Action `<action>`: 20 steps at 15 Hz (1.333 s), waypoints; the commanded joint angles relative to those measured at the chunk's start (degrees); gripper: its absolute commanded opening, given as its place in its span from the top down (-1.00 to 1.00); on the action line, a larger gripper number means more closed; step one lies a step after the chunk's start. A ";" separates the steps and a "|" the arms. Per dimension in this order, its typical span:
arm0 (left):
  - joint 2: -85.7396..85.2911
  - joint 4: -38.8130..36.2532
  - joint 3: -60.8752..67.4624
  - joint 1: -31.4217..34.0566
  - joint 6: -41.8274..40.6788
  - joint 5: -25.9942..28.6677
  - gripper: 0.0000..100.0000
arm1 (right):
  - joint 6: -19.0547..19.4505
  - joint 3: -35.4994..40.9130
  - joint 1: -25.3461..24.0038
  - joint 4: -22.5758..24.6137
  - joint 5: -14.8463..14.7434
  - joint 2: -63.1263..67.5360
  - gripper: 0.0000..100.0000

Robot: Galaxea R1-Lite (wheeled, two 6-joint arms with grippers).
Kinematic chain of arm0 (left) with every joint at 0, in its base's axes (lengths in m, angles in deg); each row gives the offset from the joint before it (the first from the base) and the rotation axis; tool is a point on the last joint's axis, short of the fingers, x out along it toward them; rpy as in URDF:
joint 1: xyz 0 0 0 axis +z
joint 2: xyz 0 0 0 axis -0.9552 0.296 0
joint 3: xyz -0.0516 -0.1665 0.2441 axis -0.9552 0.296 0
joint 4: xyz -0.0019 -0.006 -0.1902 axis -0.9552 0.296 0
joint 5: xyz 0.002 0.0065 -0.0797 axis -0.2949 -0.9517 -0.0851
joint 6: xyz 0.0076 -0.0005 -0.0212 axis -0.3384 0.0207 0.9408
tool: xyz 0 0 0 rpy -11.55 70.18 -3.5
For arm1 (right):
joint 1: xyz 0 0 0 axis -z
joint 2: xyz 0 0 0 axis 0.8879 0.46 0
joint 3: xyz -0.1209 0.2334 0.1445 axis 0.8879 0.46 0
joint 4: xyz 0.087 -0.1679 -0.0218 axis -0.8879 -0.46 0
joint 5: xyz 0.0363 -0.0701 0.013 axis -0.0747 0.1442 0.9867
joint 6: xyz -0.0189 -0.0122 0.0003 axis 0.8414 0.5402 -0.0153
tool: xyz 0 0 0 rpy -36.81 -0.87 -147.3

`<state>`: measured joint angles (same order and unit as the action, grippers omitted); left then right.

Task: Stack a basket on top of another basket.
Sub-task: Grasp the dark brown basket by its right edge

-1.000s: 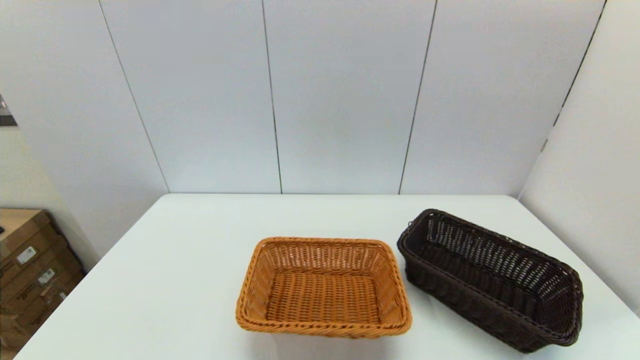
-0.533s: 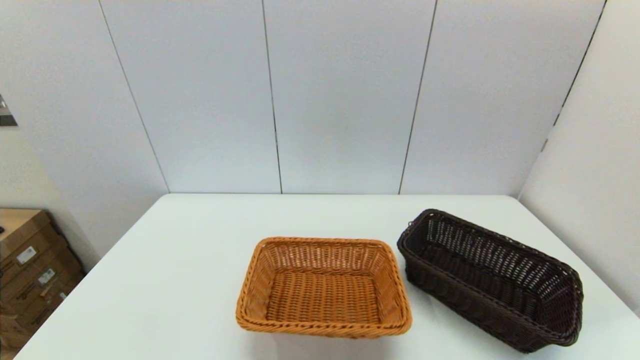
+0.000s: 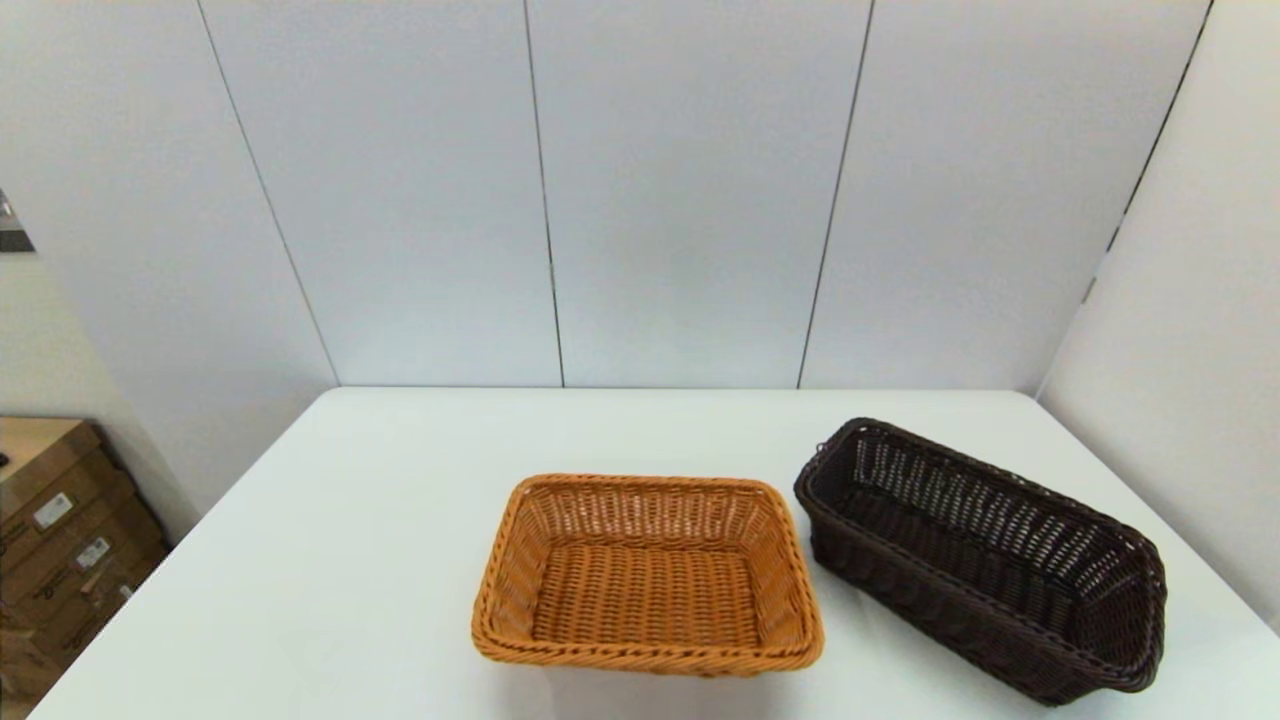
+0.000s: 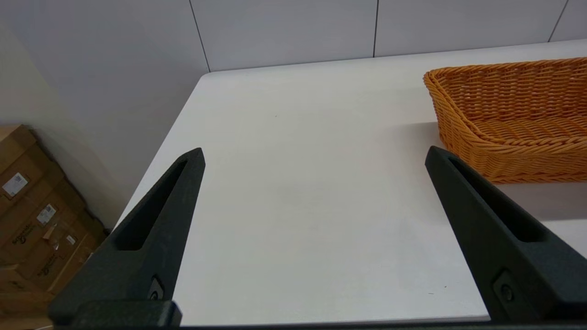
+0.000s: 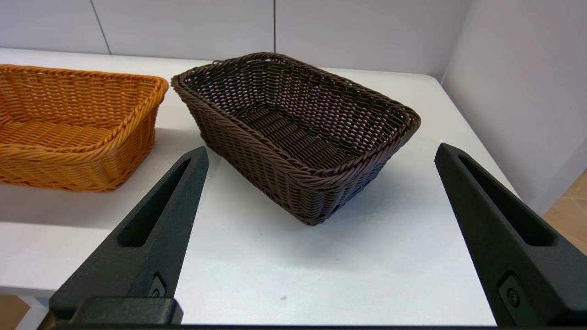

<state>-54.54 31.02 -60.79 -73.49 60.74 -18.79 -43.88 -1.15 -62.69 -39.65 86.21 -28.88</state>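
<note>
The dark brown basket (image 3: 985,560) stands on the table at the right, turned at an angle; the right wrist view shows it (image 5: 298,133) too. Left of it, near the table's front middle, sits the orange-tan basket (image 3: 648,575), a small gap apart. Its side also shows in the right wrist view (image 5: 75,128) and its end in the left wrist view (image 4: 511,119). Both baskets are empty and upright. My right gripper (image 5: 321,153) is open, held back off the table's front edge and facing the dark basket. My left gripper (image 4: 314,153) is open over the table's front left, holding nothing.
The white table (image 3: 380,560) has wall panels behind it and a wall close along its right side. Cardboard boxes (image 3: 60,540) stand on the floor left of the table. Neither arm shows in the head view.
</note>
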 commanded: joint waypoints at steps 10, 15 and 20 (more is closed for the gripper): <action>0.07 0.00 0.26 0.00 -0.01 0.00 -1.00 | 0.05 0.00 -0.01 0.00 0.07 0.07 -1.00; 0.07 0.00 0.26 0.00 -0.01 0.00 -1.00 | 0.23 0.00 -0.01 0.00 0.07 0.07 -1.00; 0.07 0.00 0.26 0.00 -0.01 0.00 -1.00 | 0.41 -2.29 -0.01 0.09 0.34 7.28 -1.00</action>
<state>-54.54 31.02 -60.79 -73.49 60.77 -18.79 -43.18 -1.44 -62.69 -39.74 86.34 -27.51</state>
